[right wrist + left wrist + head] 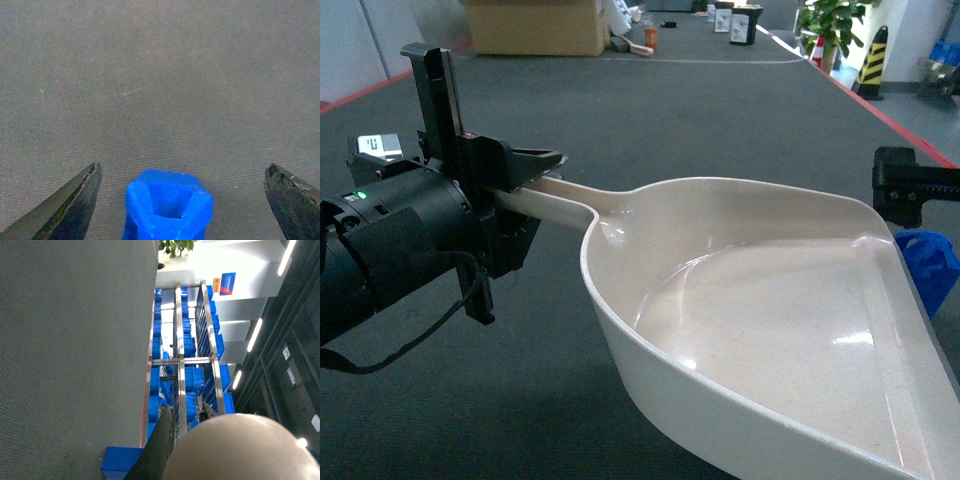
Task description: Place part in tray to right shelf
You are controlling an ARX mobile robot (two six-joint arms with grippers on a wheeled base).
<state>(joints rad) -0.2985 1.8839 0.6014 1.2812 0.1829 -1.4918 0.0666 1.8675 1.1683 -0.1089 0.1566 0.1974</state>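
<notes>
Right now the left gripper point(525, 175) has its jaws clamped on the tray point(770, 300) handle, holding it w/ nothing inside above the grey floor. Right gripper point(182, 175) hangs w/ jaws spread wide, the part point(167, 207) on the floor between them, just beside the tray's right edge. Risk: jaws close off-centre and knock the part away, or bump the tray rim.

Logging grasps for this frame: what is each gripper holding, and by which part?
The left gripper holds the tray by its handle. The right gripper is open around the part, gripping nothing.
</notes>
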